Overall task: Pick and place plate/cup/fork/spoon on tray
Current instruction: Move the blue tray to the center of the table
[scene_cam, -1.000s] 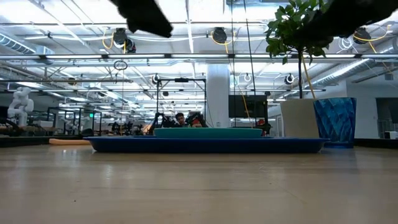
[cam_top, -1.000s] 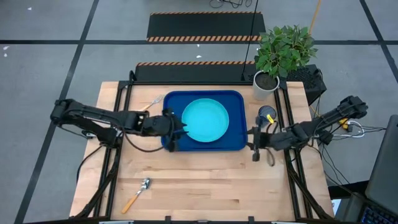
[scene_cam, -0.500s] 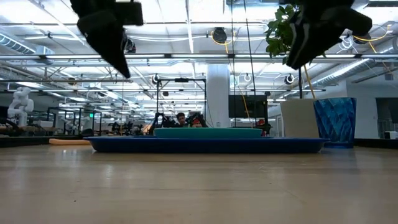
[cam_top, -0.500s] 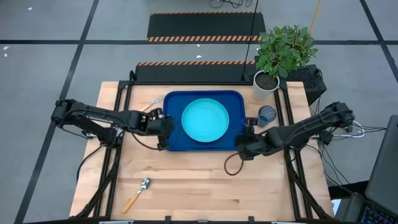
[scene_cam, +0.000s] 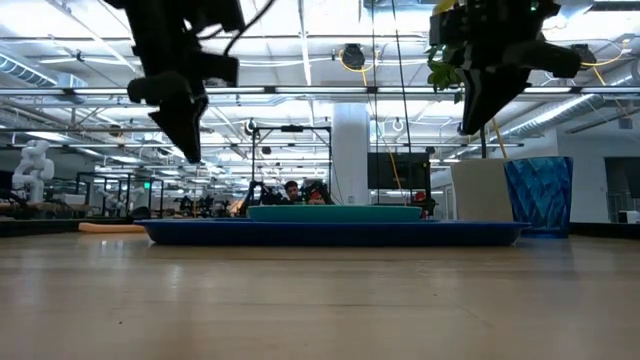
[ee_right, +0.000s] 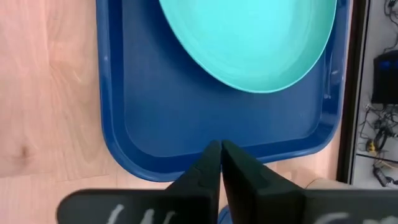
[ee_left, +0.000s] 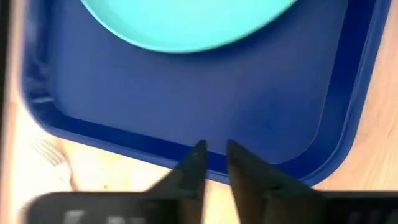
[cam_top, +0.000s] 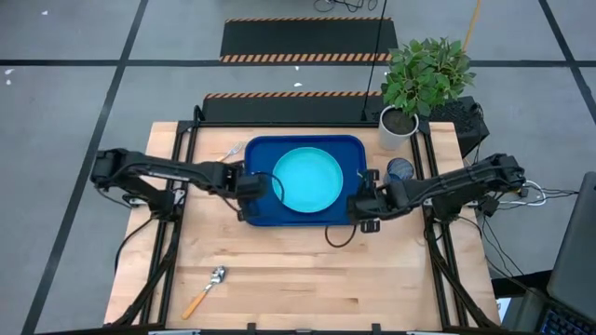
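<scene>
The turquoise plate lies flat in the dark blue tray at the table's far middle. My left gripper hovers over the tray's left rim, its fingertips a narrow gap apart with nothing between them. My right gripper hovers shut by the tray's near right corner. In the low view both grippers hang well above the tray. The blue cup stands on the table right of the tray. The fork lies left of the tray's far left corner. The spoon lies near the table's front left.
A white plant pot with a green plant stands at the far right corner, just behind the cup. A loop of black cable hangs below my right arm over the bare wood in front of the tray. Black frame rails run along both table sides.
Both grippers have come down toward the tray, as the low view shows. My right gripper has stayed by the tray's near right corner. My left gripper has moved left, from the plate's left edge to the tray's left rim.
</scene>
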